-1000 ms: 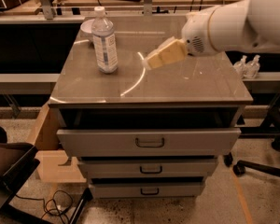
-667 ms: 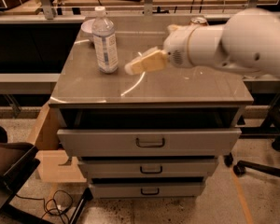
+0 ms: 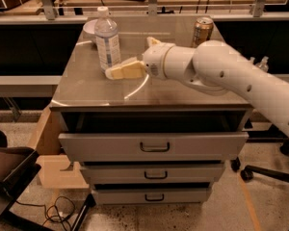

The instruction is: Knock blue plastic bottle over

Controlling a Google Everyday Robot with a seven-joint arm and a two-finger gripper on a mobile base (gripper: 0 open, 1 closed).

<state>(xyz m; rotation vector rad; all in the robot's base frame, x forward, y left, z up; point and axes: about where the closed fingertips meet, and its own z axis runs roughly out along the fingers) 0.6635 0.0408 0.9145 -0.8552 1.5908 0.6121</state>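
The blue plastic bottle [image 3: 107, 42] stands upright on the cabinet top [image 3: 86, 88] at the back left. It is clear, with a white cap and a pale label. My gripper [image 3: 111, 72] reaches in from the right on a white arm. Its cream-coloured tip sits just right of and below the bottle's base, very close to it or touching it. The gripper holds nothing that I can see.
A gold drinks can [image 3: 202, 30] stands at the back right of the top. A white bowl [image 3: 91, 29] sits behind the bottle. Small clear bottles [image 3: 260, 64] stand off to the right beyond the cabinet. The cabinet has three drawers [image 3: 154, 148] in front.
My gripper has swept left across the cabinet top, from near the middle right to the bottle's base. The bottle still stands upright.
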